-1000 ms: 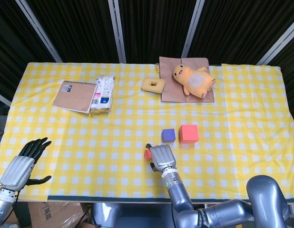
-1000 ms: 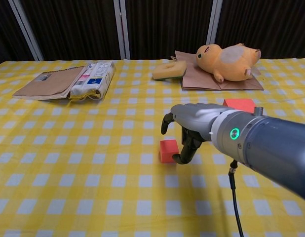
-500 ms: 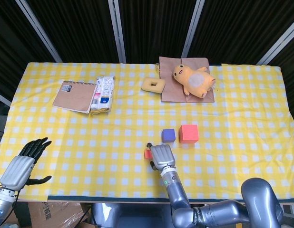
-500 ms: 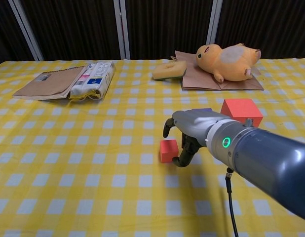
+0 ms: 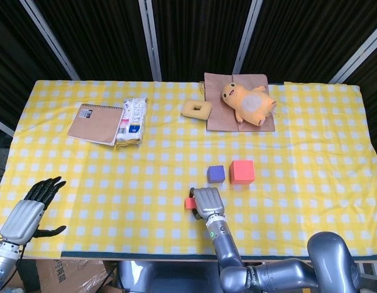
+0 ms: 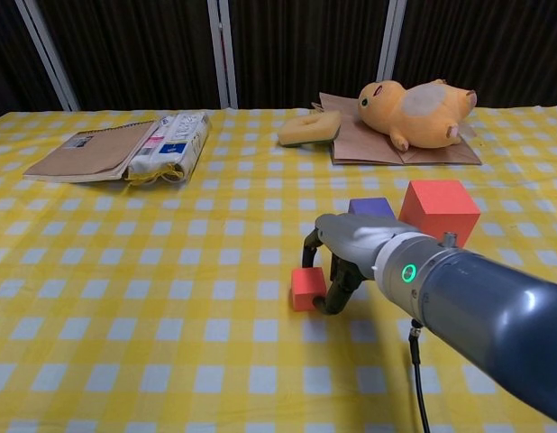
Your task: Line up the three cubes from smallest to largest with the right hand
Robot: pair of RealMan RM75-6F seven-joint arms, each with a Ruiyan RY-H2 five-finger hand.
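Observation:
The small red cube sits slightly tilted near the table's front edge. My right hand curls around it, thumb against its right side and a finger arched over its far side, gripping it. Behind the hand the blue cube and the large red cube stand side by side, blue on the left. My left hand hovers off the front left corner with its fingers spread and nothing in it.
At the back lie a brown notebook, a white packet, a ring-shaped sponge and a yellow plush toy on brown paper. The yellow checked cloth covers the table.
My right hand has come down, and the small red cube has shifted slightly toward the front edge and tilted a little. The blue cube now shows behind the hand.

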